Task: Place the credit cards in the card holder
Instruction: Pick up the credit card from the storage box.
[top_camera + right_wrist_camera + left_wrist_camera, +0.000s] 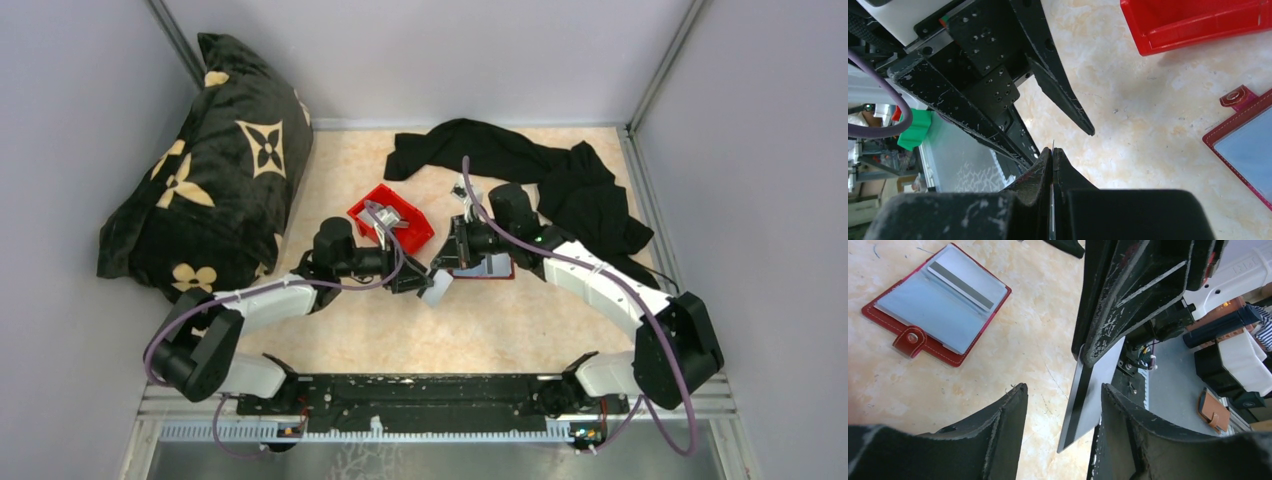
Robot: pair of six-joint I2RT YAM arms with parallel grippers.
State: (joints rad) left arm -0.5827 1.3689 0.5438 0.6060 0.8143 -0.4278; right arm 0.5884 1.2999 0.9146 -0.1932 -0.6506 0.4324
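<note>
Top view first: the right gripper and left gripper meet mid-table with a pale card between them. The card holder lies open on the table, partly under the right arm, and a red bin is nearby. Left wrist cam: the left jaws are spread wide on either side of the card, not gripping it. The card holder lies flat, well apart, with another card tucked in its pocket. Right wrist cam: the right jaws are clenched tight on the card's thin edge.
</note>
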